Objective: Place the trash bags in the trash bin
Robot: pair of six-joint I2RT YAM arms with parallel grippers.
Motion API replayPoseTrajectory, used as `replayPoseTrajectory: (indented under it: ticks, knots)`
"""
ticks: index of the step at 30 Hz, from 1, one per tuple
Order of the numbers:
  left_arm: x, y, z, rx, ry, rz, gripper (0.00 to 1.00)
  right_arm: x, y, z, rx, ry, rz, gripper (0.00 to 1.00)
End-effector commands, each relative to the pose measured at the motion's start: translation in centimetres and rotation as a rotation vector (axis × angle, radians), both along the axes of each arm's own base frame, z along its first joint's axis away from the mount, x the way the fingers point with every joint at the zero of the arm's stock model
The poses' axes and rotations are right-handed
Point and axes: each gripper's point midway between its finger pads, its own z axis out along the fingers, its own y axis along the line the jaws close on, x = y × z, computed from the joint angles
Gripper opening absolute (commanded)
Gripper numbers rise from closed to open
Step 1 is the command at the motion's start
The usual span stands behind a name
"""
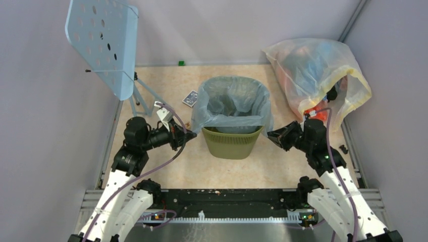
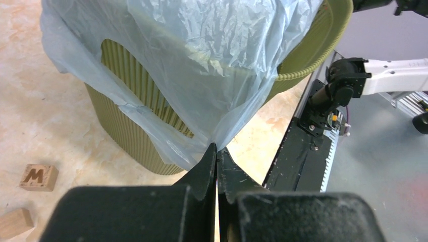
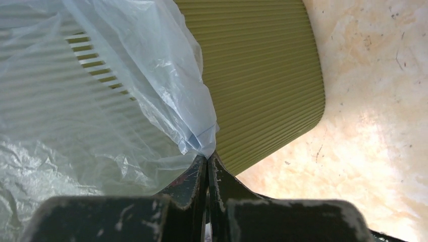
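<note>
The olive-green trash bin (image 1: pixel 232 142) stands in the middle of the table. A pale blue trash bag (image 1: pixel 231 101) lines it, its mouth spread open and draped over the rim. My left gripper (image 1: pixel 191 135) is at the bin's left side and is shut on the bag's hanging edge. In the left wrist view the gripper (image 2: pixel 217 149) pinches a corner of the bag (image 2: pixel 202 60) in front of the bin (image 2: pixel 126 133). My right gripper (image 1: pixel 270 135) is at the bin's right side. In the right wrist view the gripper (image 3: pixel 207 157) is shut on a fold of the bag (image 3: pixel 126 101) beside the bin's ribbed wall (image 3: pixel 262 75).
A big clear-yellowish sack (image 1: pixel 318 70) of coloured items lies at the back right. A blue perforated board (image 1: pixel 103 40) on a stand leans at the back left. A small card (image 1: pixel 190 98) lies left of the bin. Wooden blocks (image 2: pixel 38 176) lie near the left gripper. A black rail (image 1: pixel 227 196) runs along the near edge.
</note>
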Motion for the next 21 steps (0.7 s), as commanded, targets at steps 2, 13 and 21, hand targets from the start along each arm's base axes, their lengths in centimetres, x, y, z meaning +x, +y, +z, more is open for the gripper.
replayPoseTrajectory:
  ticks: [2, 13, 21]
  knots:
    - [-0.8, -0.6, 0.0, -0.023, 0.004, -0.068, 0.0, 1.2, -0.4, -0.9, -0.129, -0.028, 0.05, 0.0]
    - [1.8, -0.6, -6.1, 0.02, 0.204, 0.012, 0.0, -0.1, -1.4, 3.7, -0.15, -0.287, 0.039, 0.0]
    - [-0.7, -1.8, -4.2, -0.046, 0.18, -0.151, 0.0, 1.2, 0.2, 0.1, -0.154, -0.209, 0.135, 0.0]
